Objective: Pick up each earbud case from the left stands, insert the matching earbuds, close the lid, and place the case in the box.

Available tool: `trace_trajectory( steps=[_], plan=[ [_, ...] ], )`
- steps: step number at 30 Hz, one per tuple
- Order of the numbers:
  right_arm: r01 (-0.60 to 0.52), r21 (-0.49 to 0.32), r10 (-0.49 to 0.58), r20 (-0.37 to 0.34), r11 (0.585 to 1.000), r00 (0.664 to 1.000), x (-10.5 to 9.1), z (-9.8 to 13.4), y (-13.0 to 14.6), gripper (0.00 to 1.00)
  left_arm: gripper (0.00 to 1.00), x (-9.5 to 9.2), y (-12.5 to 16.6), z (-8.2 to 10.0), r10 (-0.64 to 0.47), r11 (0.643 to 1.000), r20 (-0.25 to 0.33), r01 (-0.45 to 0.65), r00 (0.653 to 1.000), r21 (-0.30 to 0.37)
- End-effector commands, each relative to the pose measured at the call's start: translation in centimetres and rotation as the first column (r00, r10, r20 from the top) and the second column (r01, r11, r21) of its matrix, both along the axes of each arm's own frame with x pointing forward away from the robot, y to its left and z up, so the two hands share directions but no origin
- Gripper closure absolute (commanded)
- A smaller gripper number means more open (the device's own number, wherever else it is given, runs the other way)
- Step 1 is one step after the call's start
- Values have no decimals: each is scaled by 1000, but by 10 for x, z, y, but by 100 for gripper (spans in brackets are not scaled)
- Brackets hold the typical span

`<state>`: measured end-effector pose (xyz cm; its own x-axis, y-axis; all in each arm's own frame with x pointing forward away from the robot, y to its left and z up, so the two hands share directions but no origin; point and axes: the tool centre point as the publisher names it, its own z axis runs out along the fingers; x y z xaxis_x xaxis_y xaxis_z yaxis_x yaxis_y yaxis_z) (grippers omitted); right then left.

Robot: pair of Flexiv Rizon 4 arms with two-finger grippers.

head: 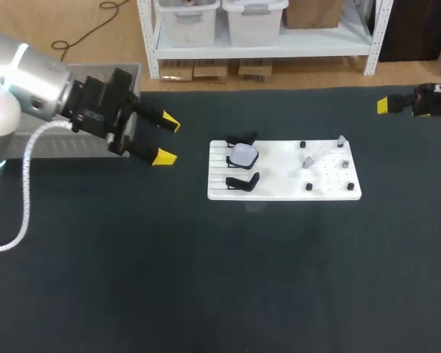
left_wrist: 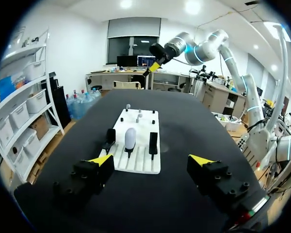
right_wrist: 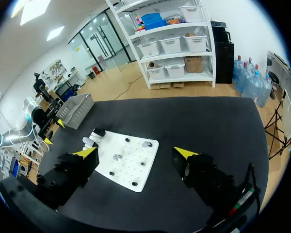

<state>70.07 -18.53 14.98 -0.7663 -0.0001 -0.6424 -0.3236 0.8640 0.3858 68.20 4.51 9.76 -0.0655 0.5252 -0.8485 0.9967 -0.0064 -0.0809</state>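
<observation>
The left gripper's (left_wrist: 150, 159) two yellow-tipped fingers stood wide apart with nothing between them. Ahead of them, on the black table (head: 206, 279), lay a white board (left_wrist: 144, 165). At the board's near end stood three black stands (left_wrist: 153, 141) side by side, and a white earbud case (left_wrist: 130, 137) sat upright on the middle one, apart from both fingers. The two outer stands carried nothing. From overhead, this gripper hung above the table near the board's left end, well short of the case (head: 243, 154), its arm coming in from the left edge.

The right gripper's (right_wrist: 136, 152) fingers were likewise spread open and held nothing. The board (right_wrist: 128, 170) lay ahead of and below them, its pegged end nearer this gripper and the stands at its far end. In the head view the right arm showed only at the far right edge, well apart from the board, with one yellow tip (head: 383, 105) in sight.

On the right half of the board (head: 275, 173) several small pieces (head: 309, 160) stood scattered, some dark and some pale grey, too small to identify. A grey box (right_wrist: 75, 109) rested at the table's back left corner, behind the left arm and well away from the board.
</observation>
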Motion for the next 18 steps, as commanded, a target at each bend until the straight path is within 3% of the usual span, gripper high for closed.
trace_trajectory(
  steps=[1,6,18],
  plan=[
    [0,-1,0,0,1000,1000,0,0,0,0,0,13,-13,-15,-60,998,2,60,998,9],
    [0,-1,0,0,1000,1000,0,0,0,0,0,26,-24,-33,-73,997,37,72,997,36],
    [0,-1,0,0,1000,1000,0,0,0,0,0,48,-47,-51,-95,995,-4,95,995,9]
  ],
)
